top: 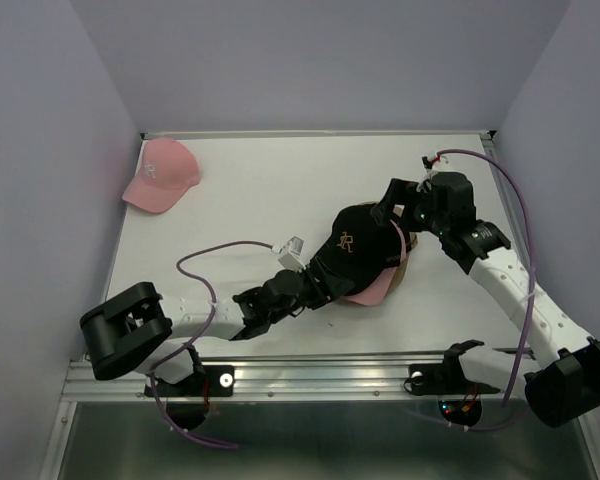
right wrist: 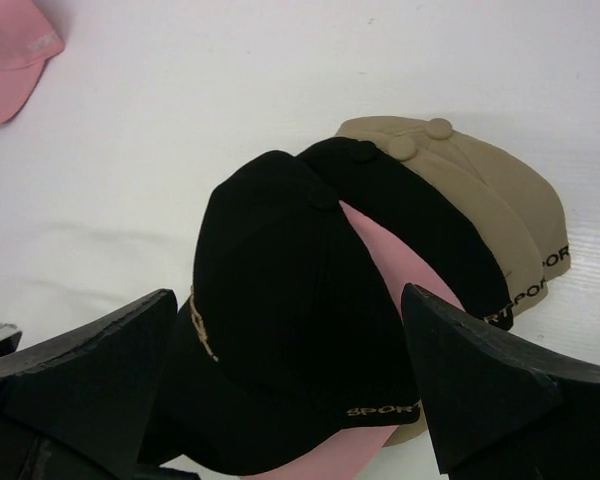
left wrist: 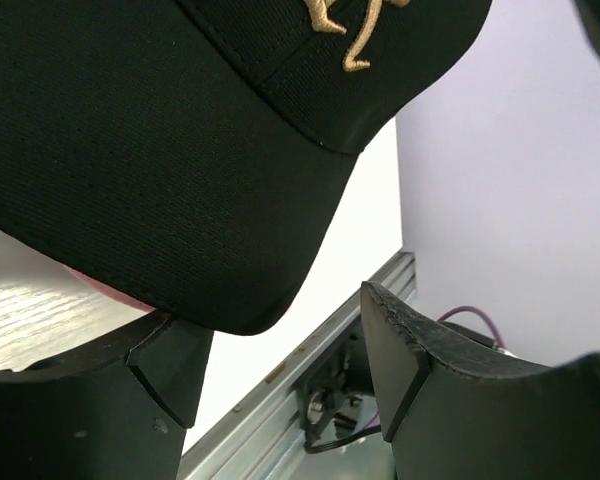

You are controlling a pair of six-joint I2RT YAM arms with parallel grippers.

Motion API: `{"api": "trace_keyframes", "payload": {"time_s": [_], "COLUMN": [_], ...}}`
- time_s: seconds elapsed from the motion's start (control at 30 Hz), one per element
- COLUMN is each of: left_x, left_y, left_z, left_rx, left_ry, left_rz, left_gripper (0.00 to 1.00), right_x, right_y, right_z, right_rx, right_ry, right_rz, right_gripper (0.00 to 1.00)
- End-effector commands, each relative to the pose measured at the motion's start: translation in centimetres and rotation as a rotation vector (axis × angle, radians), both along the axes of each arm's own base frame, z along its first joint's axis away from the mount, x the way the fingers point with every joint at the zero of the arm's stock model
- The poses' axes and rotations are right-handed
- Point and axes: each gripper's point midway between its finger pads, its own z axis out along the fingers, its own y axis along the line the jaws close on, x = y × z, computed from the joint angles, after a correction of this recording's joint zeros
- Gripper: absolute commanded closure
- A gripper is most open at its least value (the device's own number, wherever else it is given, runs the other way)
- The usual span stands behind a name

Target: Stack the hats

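The white table (top: 280, 170) carries a stack of caps (top: 380, 282), five nested crown over crown (tan lowest, black cap (top: 352, 245) topmost), while one pink cap (top: 160, 175) lies well apart, beyond the stack's left. The right gripper (right wrist: 288, 293) hovers spread wide above the stack. The left gripper (left wrist: 272, 305) also gapes, at the top brim, gripping nothing.

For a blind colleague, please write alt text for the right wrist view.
Five overlapping caps lie on a white table: black on top, then pink, black, two tan. The open right gripper hovers over them; another pink cap lies apart.
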Motion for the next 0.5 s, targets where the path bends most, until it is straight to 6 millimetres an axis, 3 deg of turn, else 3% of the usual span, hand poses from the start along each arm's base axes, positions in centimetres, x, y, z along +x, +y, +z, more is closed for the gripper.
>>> {"api": "trace_keyframes", "payload": {"time_s": [0.0, 0.27, 0.47], "left_x": [0.0, -0.4, -0.4], "left_y": [-0.7, 0.5, 1.4], "left_z": [2.1, 1.6, 1.5], "left_rx": [0.026, 0.131, 0.21], "left_ry": [-0.076, -0.075, -0.07], "left_rz": [-0.043, -0.057, -0.054], "left_gripper": [0.29, 0.21, 0.2], "right_x": [-0.7, -2.5, -3.8], "right_y": [2.2, 5.0, 7.2], "right_z": [3.5, 4.5, 5.7], "right_rx": [0.069, 0.097, 0.155], "right_ry": [-0.114, -0.141, -0.157], "right_rz": [0.144, 0.307, 0.428], "right_gripper": [0.0, 0.0, 0.0]}}
